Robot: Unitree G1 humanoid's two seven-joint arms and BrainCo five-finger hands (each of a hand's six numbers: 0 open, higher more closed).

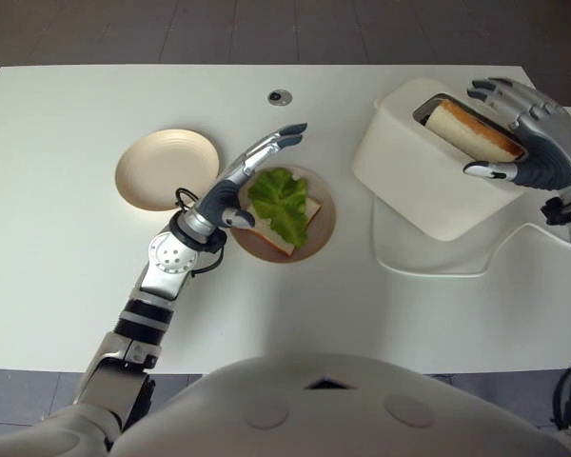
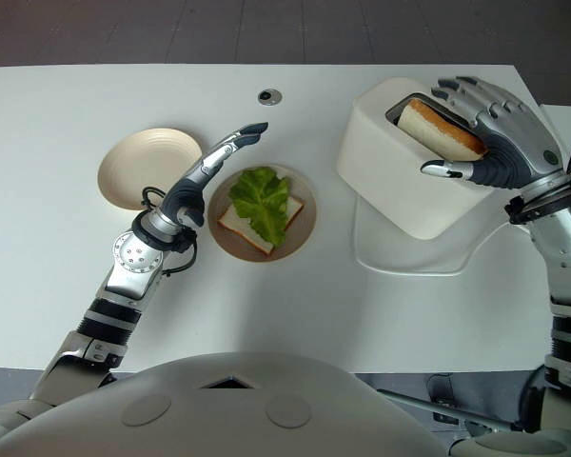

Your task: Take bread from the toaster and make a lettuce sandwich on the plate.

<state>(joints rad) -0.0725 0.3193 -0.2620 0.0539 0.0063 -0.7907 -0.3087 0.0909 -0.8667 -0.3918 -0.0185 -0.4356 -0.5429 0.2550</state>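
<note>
Two pieces of bread are on the white table [image 1: 57, 238]. The first, the bread slice [image 1: 471, 129], stands in the slot of the white toaster [image 1: 428, 186] at the right side, and a good part of it rises out of the slot. It is thick, with a pale crumb and a golden-brown crust along its upper edge. The toaster is upright, with its top face turned up, and it rests on a white pad [image 1: 457, 257]. The right hand [image 1: 538, 143] is at the right end of this slice, set around it from the side. I cannot tell whether it really presses on the bread.

The second piece, the bottom slice [image 1: 274, 238], lies flat on the brown plate [image 1: 325, 228] near the middle of the table. It is white with a thin light-brown crust. A lettuce leaf [image 1: 278, 198], bright green and wrinkled, lies on top of it and covers most of it; the corners of the bread remain uncovered.

The left hand [image 1: 236, 188] is over the left rim of the brown plate, just beside the lettuce. Its fingers [image 1: 276, 141] are stretched out straight, pointing away from the robot, and it holds nothing.

A cream plate [image 1: 167, 169] sits close beside the brown plate, on its left. A small round metal cap [image 1: 280, 96] is set in the table top behind the plates.
</note>
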